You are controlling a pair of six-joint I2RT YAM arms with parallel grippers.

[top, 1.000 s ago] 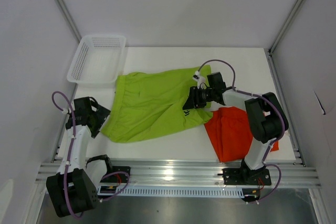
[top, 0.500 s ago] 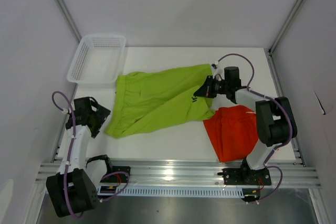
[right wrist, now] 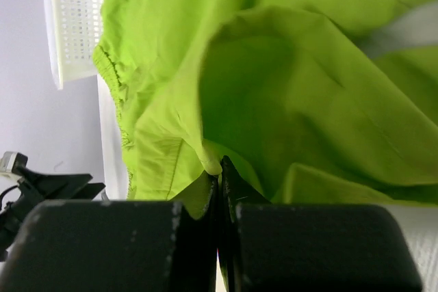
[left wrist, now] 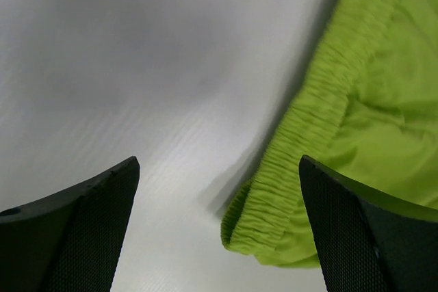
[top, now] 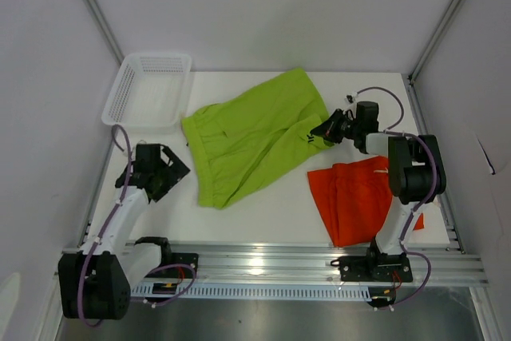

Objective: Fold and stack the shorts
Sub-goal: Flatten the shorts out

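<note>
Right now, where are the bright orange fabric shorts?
Top view: the orange shorts lie near-right on the table, partly under the right arm, right of the lime green shorts.

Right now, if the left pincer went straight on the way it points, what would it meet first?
Most likely the waistband of the lime green shorts, just ahead, off to one side. The open left pincer tilts down, so the table could come first; depth is unclear.

1. The left arm (top: 120, 217) leans forward, and the left gripper (top: 174, 168) sits low with its jaws spread wide.
2. The right arm (top: 403, 169) reaches far, and the right gripper (top: 322, 130) is pinched tight on the lime green shorts (top: 255, 137).
</note>
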